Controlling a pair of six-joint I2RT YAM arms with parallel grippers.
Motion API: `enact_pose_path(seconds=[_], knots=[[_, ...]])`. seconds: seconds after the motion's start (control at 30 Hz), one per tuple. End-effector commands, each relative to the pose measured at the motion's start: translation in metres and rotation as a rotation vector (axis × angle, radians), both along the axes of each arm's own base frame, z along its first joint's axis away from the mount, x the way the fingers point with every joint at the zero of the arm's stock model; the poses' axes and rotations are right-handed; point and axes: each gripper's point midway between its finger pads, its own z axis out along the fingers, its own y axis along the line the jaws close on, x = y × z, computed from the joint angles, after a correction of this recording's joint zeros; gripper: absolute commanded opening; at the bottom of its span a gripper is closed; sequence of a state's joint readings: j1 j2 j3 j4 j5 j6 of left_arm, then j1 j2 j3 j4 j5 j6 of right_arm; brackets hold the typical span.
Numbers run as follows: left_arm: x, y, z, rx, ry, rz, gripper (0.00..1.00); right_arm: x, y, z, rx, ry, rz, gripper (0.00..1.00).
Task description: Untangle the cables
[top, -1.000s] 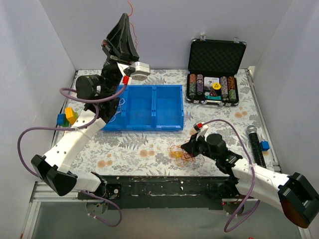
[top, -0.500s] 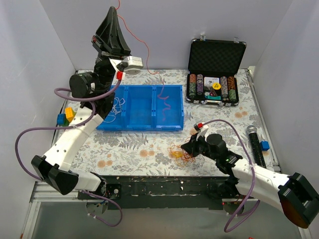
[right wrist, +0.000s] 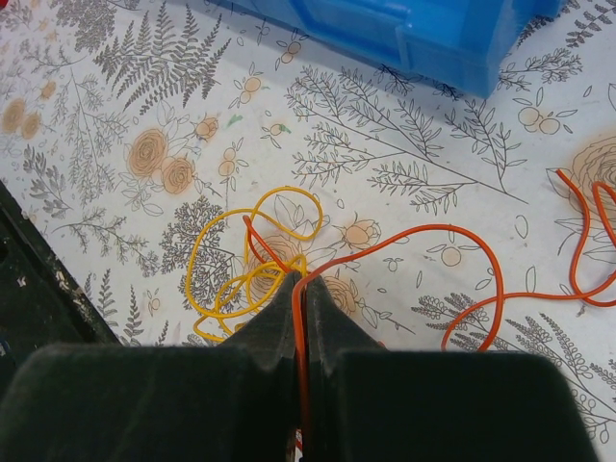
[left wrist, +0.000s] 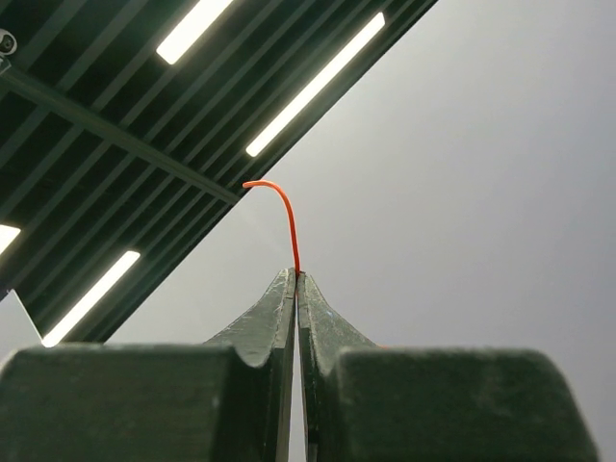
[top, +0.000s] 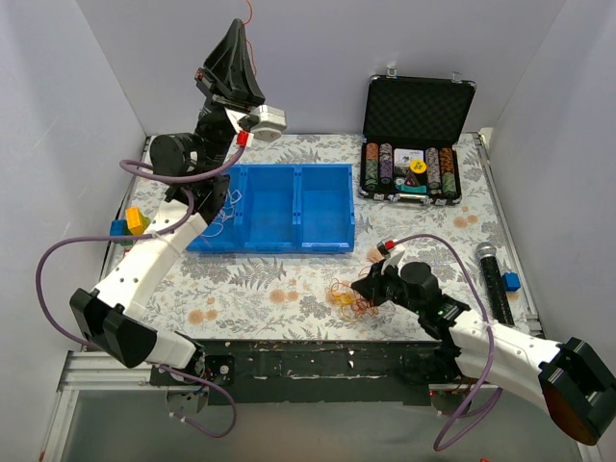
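Far left of the bench: a cluster of coloured blocks at the edge. Your left gripper is raised high above the back left corner and points upward. In the left wrist view its jaws are pressed together on the red cable, a short end of which pokes out past the tips and curls over to the left. How much of the red cable hangs below the jaws you cannot tell. Beneath that arm, the white cable lies curled in the left end of the blue tray, partly hidden by the arm. Moving right, the tangle sits on the bench in front of the tray, apart from it. Your right gripper is low on the bench at the tangle's right side. The right wrist view shows its jaws clamped on the orange cable, which arcs away to the right and loops back. The yellow cable lies in loose loops just ahead and left of the tips, crossing the orange one. Back right: an open black case holding rows of chips. Right edge: a microphone lying flat.
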State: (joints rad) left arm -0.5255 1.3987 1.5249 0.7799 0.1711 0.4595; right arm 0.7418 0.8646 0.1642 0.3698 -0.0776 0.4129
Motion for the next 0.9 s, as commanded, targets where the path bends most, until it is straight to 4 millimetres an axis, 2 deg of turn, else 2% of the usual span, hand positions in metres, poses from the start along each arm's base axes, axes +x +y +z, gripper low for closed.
enact_pose_path(seconds=[0.0,0.2,0.37,0.63,0.7,0.8,0.87], knots=[[-0.007,0.007,0.012,-0.039,-0.02,-0.006,0.0,0.005,0.004,0.013,0.043,-0.041,-0.005,0.01],[-0.011,0.01,0.02,-0.032,-0.051,0.015,0.0,0.005,0.005,0.013,0.045,-0.042,-0.004,0.01],[-0.017,0.014,0.036,-0.044,-0.109,0.036,0.0,0.004,0.004,0.013,0.05,-0.041,-0.006,0.01],[-0.017,0.006,0.031,0.004,-0.133,0.036,0.0,0.002,0.002,0.012,0.049,-0.041,-0.01,0.01],[-0.022,0.0,0.043,0.028,-0.193,0.032,0.0,0.002,0.002,0.012,0.049,-0.041,-0.009,0.01],[-0.031,0.002,0.078,-0.021,-0.308,0.042,0.0,0.002,0.002,0.012,0.051,-0.041,-0.009,0.01],[-0.033,0.006,0.094,-0.062,-0.344,0.046,0.0,0.001,0.001,0.011,0.052,-0.037,-0.011,0.01]])
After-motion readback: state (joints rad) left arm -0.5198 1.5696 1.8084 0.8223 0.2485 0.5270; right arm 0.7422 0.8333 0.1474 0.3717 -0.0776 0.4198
